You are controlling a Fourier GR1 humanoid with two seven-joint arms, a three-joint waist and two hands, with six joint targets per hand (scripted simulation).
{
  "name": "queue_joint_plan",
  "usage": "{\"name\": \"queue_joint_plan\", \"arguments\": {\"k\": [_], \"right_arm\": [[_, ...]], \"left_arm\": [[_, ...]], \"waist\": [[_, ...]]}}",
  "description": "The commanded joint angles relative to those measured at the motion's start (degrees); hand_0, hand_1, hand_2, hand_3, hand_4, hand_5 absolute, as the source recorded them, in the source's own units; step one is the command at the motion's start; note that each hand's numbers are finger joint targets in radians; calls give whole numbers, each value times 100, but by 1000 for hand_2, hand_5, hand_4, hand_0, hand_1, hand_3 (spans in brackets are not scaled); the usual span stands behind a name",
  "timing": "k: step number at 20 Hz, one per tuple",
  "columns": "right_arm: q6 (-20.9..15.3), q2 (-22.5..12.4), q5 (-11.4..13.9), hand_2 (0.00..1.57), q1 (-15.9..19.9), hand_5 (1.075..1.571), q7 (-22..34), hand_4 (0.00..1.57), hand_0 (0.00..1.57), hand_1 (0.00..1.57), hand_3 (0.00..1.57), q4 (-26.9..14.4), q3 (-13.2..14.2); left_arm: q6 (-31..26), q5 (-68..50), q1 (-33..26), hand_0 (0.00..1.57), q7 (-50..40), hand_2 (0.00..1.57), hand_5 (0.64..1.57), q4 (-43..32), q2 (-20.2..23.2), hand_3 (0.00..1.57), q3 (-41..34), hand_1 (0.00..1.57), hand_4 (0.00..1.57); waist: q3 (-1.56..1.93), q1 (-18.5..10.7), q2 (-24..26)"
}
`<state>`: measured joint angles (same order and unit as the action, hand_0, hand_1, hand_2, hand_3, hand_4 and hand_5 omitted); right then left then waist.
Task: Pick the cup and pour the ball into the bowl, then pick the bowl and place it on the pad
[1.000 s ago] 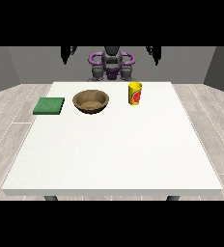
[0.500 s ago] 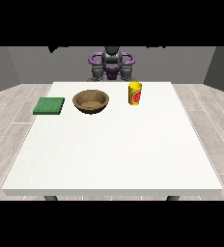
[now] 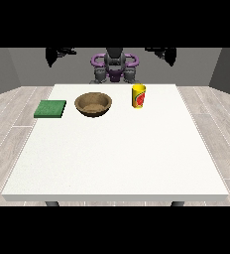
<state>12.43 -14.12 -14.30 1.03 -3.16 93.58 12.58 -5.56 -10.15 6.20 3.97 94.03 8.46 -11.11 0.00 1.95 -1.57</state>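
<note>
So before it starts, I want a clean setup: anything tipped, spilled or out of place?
Nothing stands out. The cup stands upright, the bowl sits level, and the pad lies flat on the table, all apart.

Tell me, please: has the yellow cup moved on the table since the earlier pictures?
No. The yellow cup stands upright in the same spot, to the right of the wooden bowl and apart from it, near the far edge of the table.

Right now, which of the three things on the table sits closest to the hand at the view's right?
The yellow cup. The hand is raised above the table's far right; the brown bowl and green pad lie further left.
</note>
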Motion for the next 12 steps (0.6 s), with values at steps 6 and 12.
{"name": "queue_joint_plan", "arguments": {"k": [6,12], "right_arm": [[-232,313,327,0,521,1571,-510,0,0,0,0,-364,-120],[468,-332,-52,0,724,1570,-797,0,0,0,0,-723,375]], "left_arm": [[163,621,181,0,2010,0,1523,-1556,-465,0,155,0,0],[785,997,389,0,3154,0,1523,-2628,-834,0,366,0,0]], "waist": [[-2,69,-739],[-1,384,-1045]]}}
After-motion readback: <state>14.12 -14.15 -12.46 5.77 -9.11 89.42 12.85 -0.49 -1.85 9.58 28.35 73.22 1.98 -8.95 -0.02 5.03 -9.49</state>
